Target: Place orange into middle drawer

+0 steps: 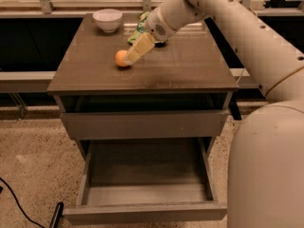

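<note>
The orange sits on the brown cabinet top, left of centre. My gripper reaches down from the upper right, and its cream tip is right against the orange's right side, covering part of it. The middle drawer is pulled out wide below the cabinet; its grey floor is bare. My arm crosses the right side of the view.
A white bowl stands at the back left of the top. A green snack bag lies at the back, partly hidden behind my gripper's wrist. The drawer with the taller face sits above the open drawer. A black cable lies on the floor at the left.
</note>
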